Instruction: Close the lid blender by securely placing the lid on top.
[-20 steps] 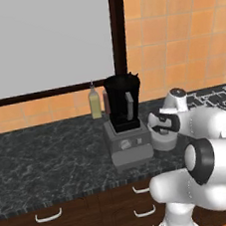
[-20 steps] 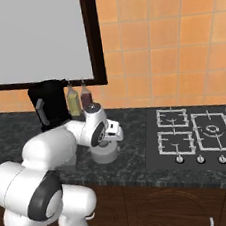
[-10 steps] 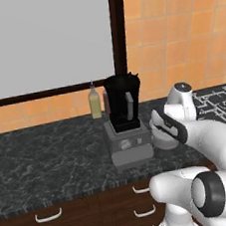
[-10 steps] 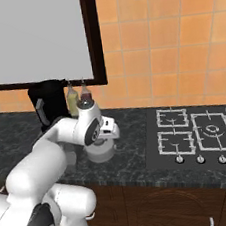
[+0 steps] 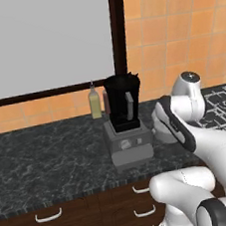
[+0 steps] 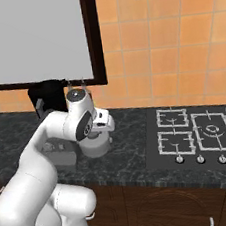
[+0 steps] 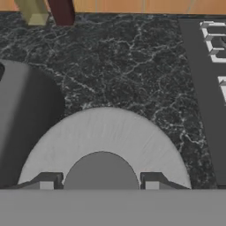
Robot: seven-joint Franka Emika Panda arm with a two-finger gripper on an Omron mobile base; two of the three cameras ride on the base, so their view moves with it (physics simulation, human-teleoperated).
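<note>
Dark counter (image 7: pixel 132 66), gripper (image 7: pixel 99 183) now higher, astride lid (image 7: pixel 103 141) knob.

The arm (image 5: pixel 209 143) is showing smooth, glossy white shells, rounded and bulbous at each link. Dark grey bands are ringing the joints, and a round dark cap with a pale centre is topping one joint (image 6: pixel 76 95). In the hand view, two small dark finger tips (image 7: pixel 46 180) with pale square pads are rising.

light-grey lid (image 7: pixel 106 137), black marbled counter (image 7: pixel 132 66)
</note>
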